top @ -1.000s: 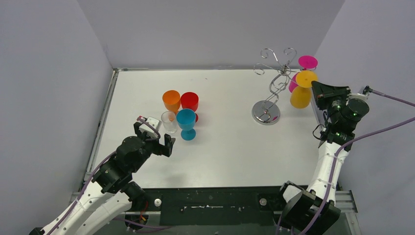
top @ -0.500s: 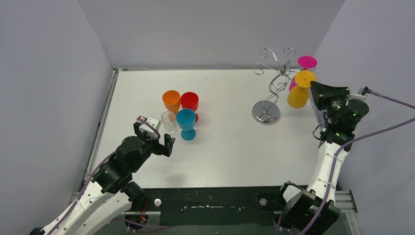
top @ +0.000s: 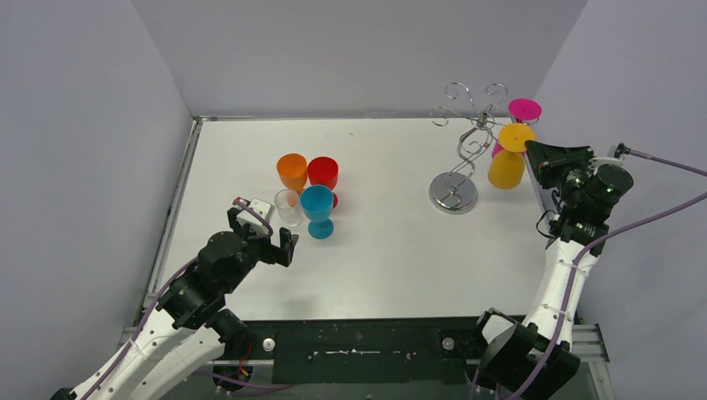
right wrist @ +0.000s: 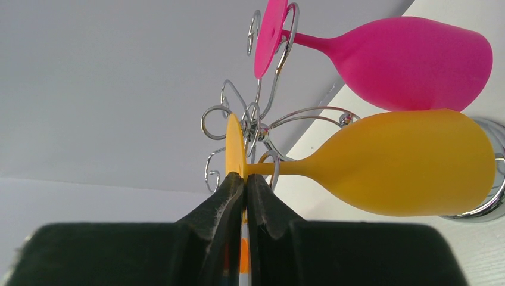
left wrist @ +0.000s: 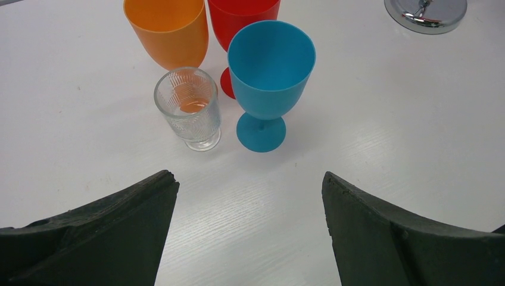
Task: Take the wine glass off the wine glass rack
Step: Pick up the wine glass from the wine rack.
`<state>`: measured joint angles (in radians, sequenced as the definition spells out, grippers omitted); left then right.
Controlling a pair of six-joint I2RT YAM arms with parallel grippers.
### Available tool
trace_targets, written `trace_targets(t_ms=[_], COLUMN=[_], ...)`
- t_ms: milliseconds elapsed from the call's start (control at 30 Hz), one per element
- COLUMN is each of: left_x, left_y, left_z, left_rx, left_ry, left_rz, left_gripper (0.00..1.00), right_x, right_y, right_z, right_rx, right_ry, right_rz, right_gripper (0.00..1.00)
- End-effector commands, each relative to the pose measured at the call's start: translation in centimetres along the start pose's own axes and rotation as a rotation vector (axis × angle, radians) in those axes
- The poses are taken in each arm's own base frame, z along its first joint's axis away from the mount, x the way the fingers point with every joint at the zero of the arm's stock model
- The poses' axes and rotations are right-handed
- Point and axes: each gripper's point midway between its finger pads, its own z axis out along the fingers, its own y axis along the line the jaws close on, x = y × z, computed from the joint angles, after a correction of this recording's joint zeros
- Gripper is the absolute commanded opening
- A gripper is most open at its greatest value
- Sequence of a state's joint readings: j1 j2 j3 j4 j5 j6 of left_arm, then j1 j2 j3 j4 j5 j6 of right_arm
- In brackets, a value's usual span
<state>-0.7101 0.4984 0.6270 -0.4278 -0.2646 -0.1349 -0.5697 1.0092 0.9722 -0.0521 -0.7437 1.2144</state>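
1. yellow glass [right wrist: 405,161] hangs upside down on rack [top: 453,192], far right of table [top: 383,250]; stem sits in a wire hook.
2. right gripper [right wrist: 245,182] pinched tight on the yellow glass's foot disc.
3. pink glass [right wrist: 411,62] also on rack, just behind yellow; two hanging in total.
4. four upright in a cluster on table, well left of rack: orange glass [left wrist: 167,33], red glass [left wrist: 238,18], blue glass [left wrist: 271,65], clear glass [left wrist: 187,104].
5. left gripper [left wrist: 249,182] spread wide, holding nothing, near blue and clear.

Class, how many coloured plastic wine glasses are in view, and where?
5. Orange glass, red glass and blue glass stand clustered on the white table; yellow glass and pink glass hang on the silver wire rack. None seems hidden.
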Motion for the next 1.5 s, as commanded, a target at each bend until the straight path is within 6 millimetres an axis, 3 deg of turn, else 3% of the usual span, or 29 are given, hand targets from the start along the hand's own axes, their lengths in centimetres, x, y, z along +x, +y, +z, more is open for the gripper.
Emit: trace_targets(t_ms=[0,900,1100,1467], left_x=[-1.6,-1.7,-1.7,-1.7], left_y=[-0.1,-0.3,-0.4,-0.5], left_z=[0.0,-0.2,-0.2,-0.1], left_rx=[0.008,0.023,0.027,0.031], left_ry=[-0.062,-0.069,-0.069,-0.069], left_rz=[-0.007,-0.004,-0.005,-0.005], left_gripper=[0.89,0.89,0.89,0.89], right_x=[0.8,3.0,3.6,2.6], right_y=[3.0,1.1,1.8,2.1], right_z=[-1.3,-4.0,-4.5,-3.6], right_rx=[-0.068,0.040,0.008,-0.009], right_ry=[0.043,0.026,0.044,0.020], right_rz=[-0.037,0.047,0.053,0.065], right_gripper=[0.00,0.00,0.00,0.00])
